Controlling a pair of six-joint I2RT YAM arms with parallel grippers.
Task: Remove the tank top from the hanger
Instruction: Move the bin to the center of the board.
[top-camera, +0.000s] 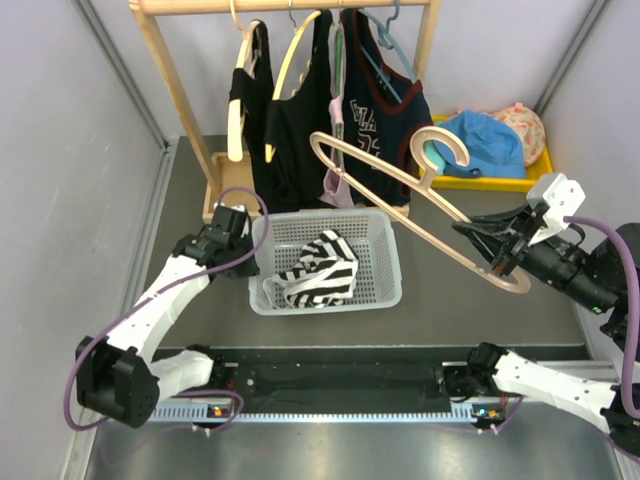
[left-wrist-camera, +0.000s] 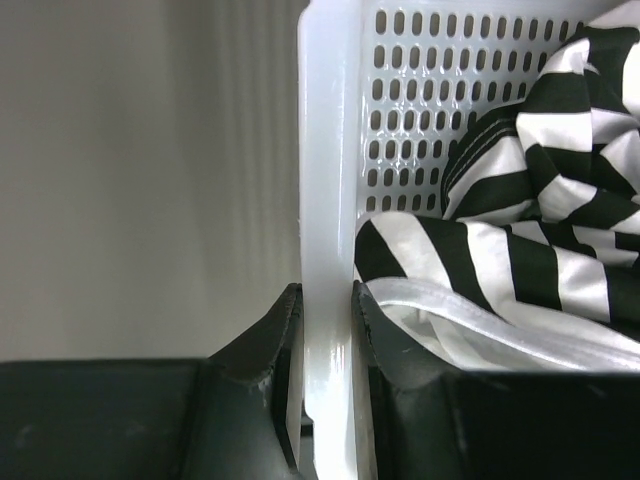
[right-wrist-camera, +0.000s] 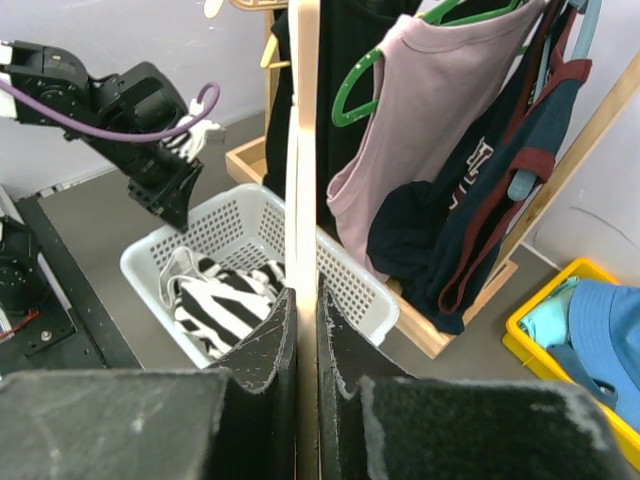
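The black-and-white striped tank top (top-camera: 322, 265) lies crumpled inside the white perforated basket (top-camera: 392, 262), off any hanger. My right gripper (top-camera: 497, 262) is shut on the upper bar of a bare pale wooden hanger (top-camera: 316, 142), held tilted in the air to the right of the basket and above it. In the right wrist view the hanger bar (right-wrist-camera: 303, 150) runs straight up from between my jaws (right-wrist-camera: 305, 300). My left gripper (top-camera: 250, 233) is shut on the basket's left rim (left-wrist-camera: 328, 200), with the tank top (left-wrist-camera: 520, 250) just inside the wall.
A wooden clothes rack (top-camera: 180, 100) stands at the back with several dark and pink garments (top-camera: 300, 130) on hangers. A yellow tray (top-camera: 540, 165) with a blue cap (top-camera: 485, 145) sits at the back right. Grey walls close in on both sides.
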